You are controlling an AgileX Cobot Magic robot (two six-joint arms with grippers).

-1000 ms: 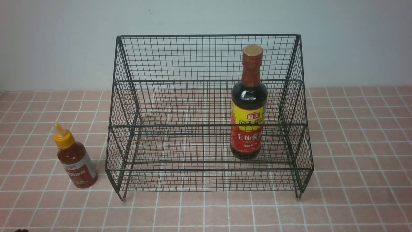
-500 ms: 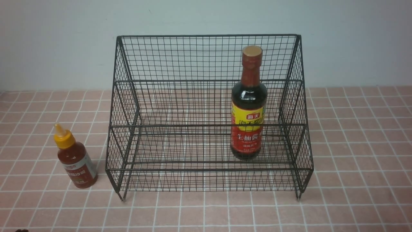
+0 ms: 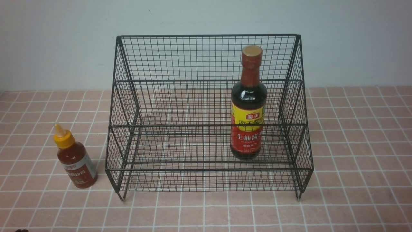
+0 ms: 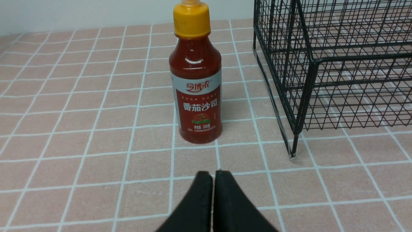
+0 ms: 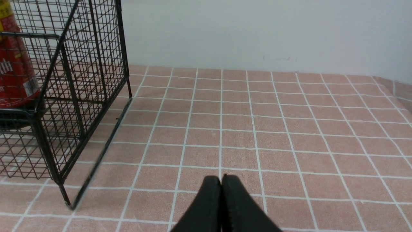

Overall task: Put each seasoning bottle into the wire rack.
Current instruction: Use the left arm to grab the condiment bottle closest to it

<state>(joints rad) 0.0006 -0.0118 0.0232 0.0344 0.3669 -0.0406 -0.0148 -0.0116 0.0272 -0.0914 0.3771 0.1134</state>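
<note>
The tall dark soy-sauce bottle (image 3: 248, 106) stands upright inside the black wire rack (image 3: 206, 125), on its lower shelf toward the right; part of its label shows in the right wrist view (image 5: 14, 74). The short red-sauce bottle (image 3: 74, 158) with a yellow nozzle cap stands upright on the tiled table just left of the rack, and shows in the left wrist view (image 4: 197, 80). My left gripper (image 4: 213, 174) is shut and empty, a little short of that bottle. My right gripper (image 5: 221, 178) is shut and empty, over bare tiles to the right of the rack (image 5: 67, 96).
The table is covered with pink tiles and backed by a pale wall (image 3: 48, 42). The rack's front left leg (image 4: 293, 151) stands close to the right of the red-sauce bottle. Open tiled floor lies to the rack's right (image 5: 289, 129).
</note>
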